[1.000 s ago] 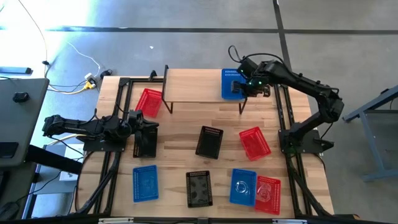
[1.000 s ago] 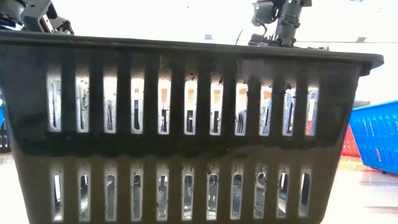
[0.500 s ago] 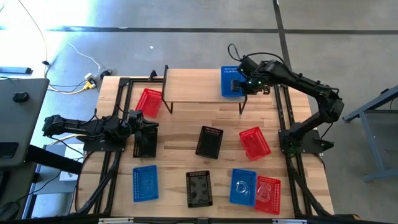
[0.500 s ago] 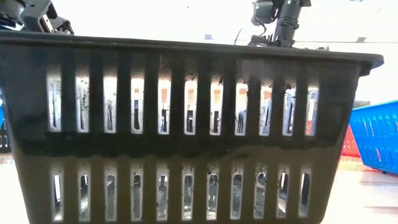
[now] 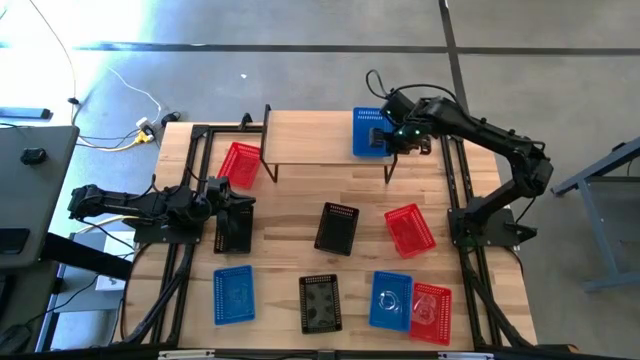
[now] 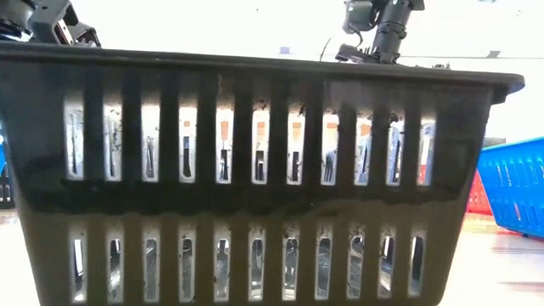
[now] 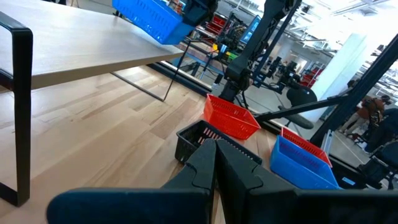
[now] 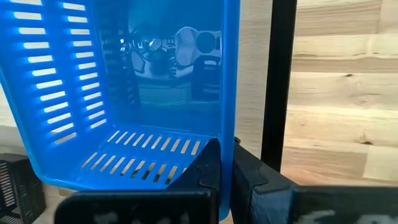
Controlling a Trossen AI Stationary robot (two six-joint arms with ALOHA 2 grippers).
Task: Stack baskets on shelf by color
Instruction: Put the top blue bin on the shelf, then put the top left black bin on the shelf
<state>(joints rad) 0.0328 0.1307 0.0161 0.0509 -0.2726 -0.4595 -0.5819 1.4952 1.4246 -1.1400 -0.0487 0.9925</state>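
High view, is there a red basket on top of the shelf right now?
No, the only basket on the shelf is the blue basket at its right end.

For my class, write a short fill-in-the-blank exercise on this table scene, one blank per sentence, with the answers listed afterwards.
1. The right gripper is shut on the rim of a ____ basket.
2. That basket sits on the ____.
3. The left gripper waits shut over the table's ____ side.
4. Beside the shelf's left leg leans a ____ basket.

Answers: blue; shelf; left; red

One basket (image 5: 369, 133) sits on the shelf's (image 5: 310, 140) right end; others lie before it.
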